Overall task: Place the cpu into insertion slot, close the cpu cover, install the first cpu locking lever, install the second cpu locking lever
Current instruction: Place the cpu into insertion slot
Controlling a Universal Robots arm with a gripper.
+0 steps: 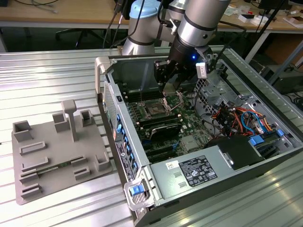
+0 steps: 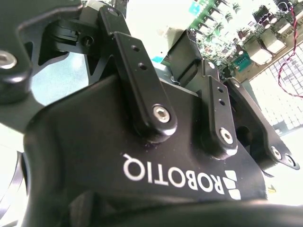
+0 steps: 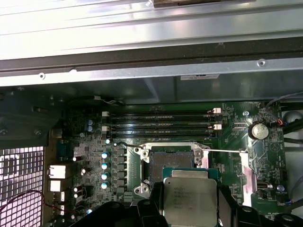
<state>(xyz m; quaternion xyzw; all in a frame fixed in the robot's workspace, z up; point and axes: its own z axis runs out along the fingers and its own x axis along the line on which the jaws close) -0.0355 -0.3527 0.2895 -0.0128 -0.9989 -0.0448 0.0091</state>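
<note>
In the first wrist view the cpu (image 3: 190, 197), a flat square chip with a silver top and green rim, sits between my gripper's (image 3: 189, 208) dark fingers (image 3: 150, 210), which are shut on its two sides. It hangs just above the insertion slot (image 3: 171, 160), a dark square socket with a silver rim on the green board. Beside the socket a silver strip, apparently the cpu cover (image 3: 247, 172), stands open. A thin wire locking lever (image 3: 222, 151) runs from the socket's far right corner out to the right. In the exterior view the gripper (image 1: 166, 81) hovers inside the open case above the socket (image 1: 155, 110).
Long black memory slots (image 3: 161, 124) lie beyond the socket, under the case's metal wall (image 3: 142, 52). In the exterior view, a power supply (image 1: 194, 172) and coloured cables (image 1: 236, 118) fill the case's right. A grey fixture tray (image 1: 57, 156) lies on the ribbed table at left.
</note>
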